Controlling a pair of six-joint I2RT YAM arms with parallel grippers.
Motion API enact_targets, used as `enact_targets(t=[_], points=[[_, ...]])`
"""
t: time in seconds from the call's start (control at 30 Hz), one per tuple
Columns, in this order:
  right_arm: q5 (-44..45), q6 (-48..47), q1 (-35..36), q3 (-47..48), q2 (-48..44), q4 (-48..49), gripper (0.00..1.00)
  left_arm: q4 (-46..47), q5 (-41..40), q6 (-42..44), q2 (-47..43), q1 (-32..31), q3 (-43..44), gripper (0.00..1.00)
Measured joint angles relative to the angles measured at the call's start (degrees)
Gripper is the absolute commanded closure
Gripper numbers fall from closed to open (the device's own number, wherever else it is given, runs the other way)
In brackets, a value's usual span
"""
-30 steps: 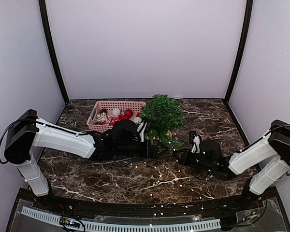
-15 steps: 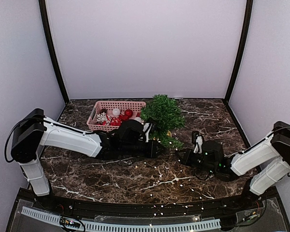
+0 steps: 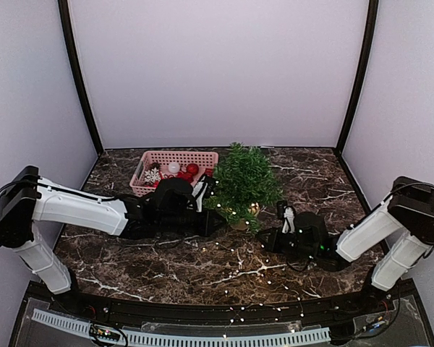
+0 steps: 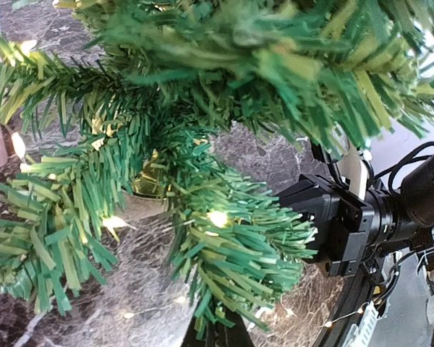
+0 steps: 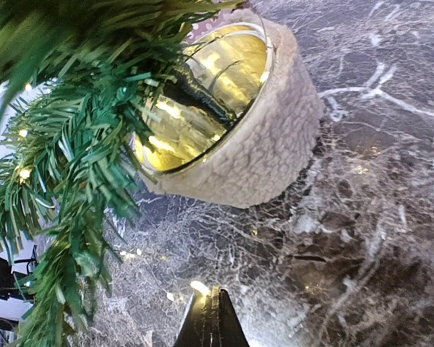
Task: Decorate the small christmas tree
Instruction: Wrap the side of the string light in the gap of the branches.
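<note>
The small christmas tree (image 3: 242, 176) stands mid-table in its tan pot (image 5: 253, 152), with lit bulbs among its branches (image 4: 224, 108). My left gripper (image 3: 220, 219) reaches in from the left under the lowest branches. Its fingers (image 4: 218, 334) are shut, with needle tips lying over them, and I cannot make out anything pinched. My right gripper (image 3: 262, 237) lies low on the tree's right. It is shut (image 5: 211, 296), with a lit bulb of the light string (image 5: 200, 287) right at its tips.
A pink basket (image 3: 175, 157) of red and white ornaments sits behind the left arm, just left of the tree. The light string (image 3: 239, 275) trails across the marble table toward the front edge. The right arm's black wrist (image 4: 347, 224) is close beside the lower branches.
The left gripper has gone from open to shut at the tree's lower branches, and the left arm has shifted left. The right gripper has sunk slightly.
</note>
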Motion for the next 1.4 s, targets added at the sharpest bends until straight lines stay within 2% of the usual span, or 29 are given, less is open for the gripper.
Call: enact_targets(t=[0.2,0.37,0.43,0.5,0.53,0.57,0.6,0.67,0.83,0.93,1.03,1.4], points=[[-1.3,-0.3,0.1,1.7,1.9,1.4,1.0,-1.1,1.1,2.0,-2.8,3.2,-2.6,1.0],[-0.8,-2.3,1.2,2.2,-2.6,-2.5,1.0,-2.0,3.0,5.5,-4.9,6.1,-3.8,0.99],[-0.1,-3.4,2.1,3.2,-4.9,-4.8,1.0,-2.3,3.5,6.7,-4.9,6.7,-3.8,0.95],[1.0,-4.7,3.3,4.8,-6.9,-7.4,1.0,-2.8,3.7,7.7,-4.9,7.1,-3.8,0.86],[1.6,-5.2,3.9,5.5,-7.5,-8.5,1.0,-2.9,3.7,8.0,-4.9,7.2,-3.8,0.76],[2.1,-5.7,4.5,6.2,-8.0,-9.4,1.0,-2.9,3.5,8.3,-4.9,7.2,-3.8,0.7],[2.5,-6.1,4.9,6.6,-8.2,-9.9,1.0,-2.9,3.0,8.8,-5.0,7.2,-3.9,0.6],[3.6,-6.7,5.9,7.4,-8.3,-11.4,1.0,-2.5,1.5,8.1,-7.0,7.2,-5.3,0.51],[4.9,-7.7,6.9,8.5,-7.5,-13.3,1.0,-1.2,-2.9,6.3,-17.1,6.6,-11.2,0.38],[5.4,-8.0,7.3,10.3,-6.2,-14.3,1.0,-0.2,-4.7,4.3,-20.9,5.1,-13.2,0.32],[5.7,-8.4,8.0,11.8,-5.5,-14.9,1.0,1.3,-5.0,1.6,-20.3,2.9,-13.4,0.28],[8.2,-8.8,10.0,14.9,-3.9,-15.7,1.0,7.0,-3.5,-7.0,-8.1,-0.2,-13.3,0.22]])
